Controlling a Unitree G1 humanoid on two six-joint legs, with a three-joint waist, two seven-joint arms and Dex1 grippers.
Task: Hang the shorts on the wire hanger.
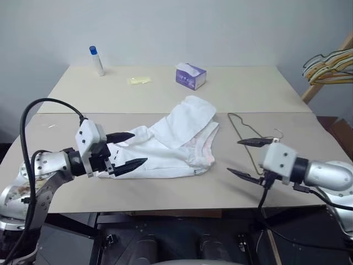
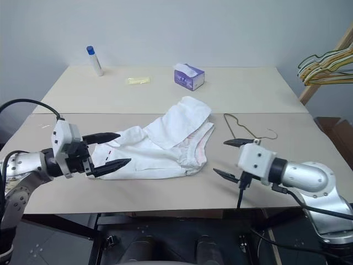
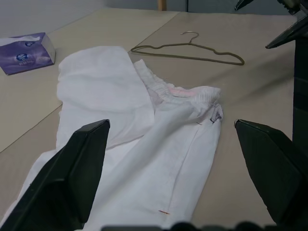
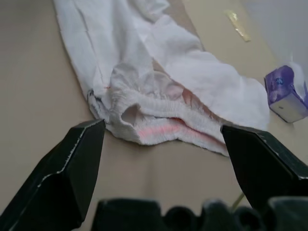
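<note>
White cloth shorts (image 1: 165, 144): lengthwise left-right, gathered waistband rightward.
Thin olive-gold wire hanger (image 1: 248, 141): hook rightward.
Left gripper (image 1: 128, 149): spread wide, empty.
Right gripper (image 1: 247, 157): spread wide, empty.
Right wrist view: pink waistband lining (image 4: 159, 131).

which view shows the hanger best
The left wrist view: the hanger lies whole and unobstructed on the table beyond the shorts, hook and triangle clear. In both eye views the right hand covers its near end. The right wrist view catches at most a sliver at the bottom.
</note>
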